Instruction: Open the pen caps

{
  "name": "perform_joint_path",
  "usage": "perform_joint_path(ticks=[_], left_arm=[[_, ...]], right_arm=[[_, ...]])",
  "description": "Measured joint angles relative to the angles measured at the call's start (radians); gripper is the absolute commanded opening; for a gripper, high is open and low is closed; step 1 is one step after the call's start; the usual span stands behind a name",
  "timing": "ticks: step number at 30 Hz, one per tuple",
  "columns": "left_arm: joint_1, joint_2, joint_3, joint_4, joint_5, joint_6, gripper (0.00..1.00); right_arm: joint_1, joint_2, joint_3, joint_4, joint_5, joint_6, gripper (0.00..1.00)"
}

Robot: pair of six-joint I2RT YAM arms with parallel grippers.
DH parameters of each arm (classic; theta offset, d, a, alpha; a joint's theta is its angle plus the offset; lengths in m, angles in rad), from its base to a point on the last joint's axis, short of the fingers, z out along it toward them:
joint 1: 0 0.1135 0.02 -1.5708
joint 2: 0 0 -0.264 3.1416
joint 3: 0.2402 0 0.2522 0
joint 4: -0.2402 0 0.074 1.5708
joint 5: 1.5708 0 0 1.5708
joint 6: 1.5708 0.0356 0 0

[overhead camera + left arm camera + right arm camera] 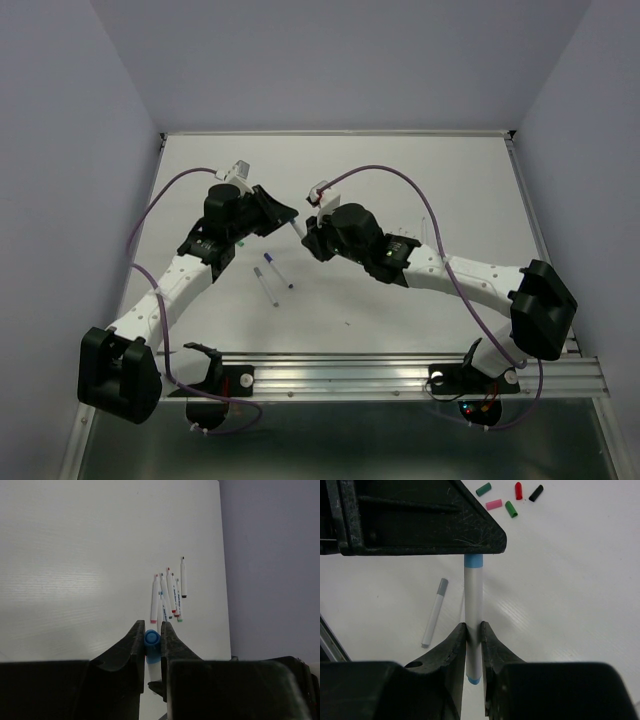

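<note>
The matte white counter [400, 180], faintly ribbed, looks slick enough that anything dropped would roll. Above its middle the two black plastic hands meet nose to nose. The left hand [152, 631] is clamped on the short light-blue plastic cap [152, 640], and the right hand [472, 630] is clamped low on the same pen's thin, smooth white plastic barrel [473, 595] — so the pen hangs in the air between them, at the centre of the overhead view.

The likeliest failure, I judge, is slip: the barrel is round and glossy, and a pull could slide it through the hard, scuffed pads rather than free the cap. A pull off the pen's axis could bend or jam it, and a sudden release could fling either piece.

Lower left in the right wrist view lies a grey-tipped white pen [434, 612]. At upper right sit loose stubby caps [511, 509] — green, pink, red, black — a cluster a falling piece could scatter.
</note>
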Motion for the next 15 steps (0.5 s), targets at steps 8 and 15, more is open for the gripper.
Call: perform_joint_path(ticks=[8, 15], left_arm=[[-0.005, 0.000, 0.000, 0.009, -0.006, 0.001, 0.00], [-0.024, 0.000, 0.000, 0.021, -0.021, 0.004, 0.00]], right_arm=[[-0.002, 0.000, 0.000, 0.002, 0.005, 0.002, 0.16], [-0.002, 0.000, 0.010, 0.002, 0.015, -0.004, 0.40]])
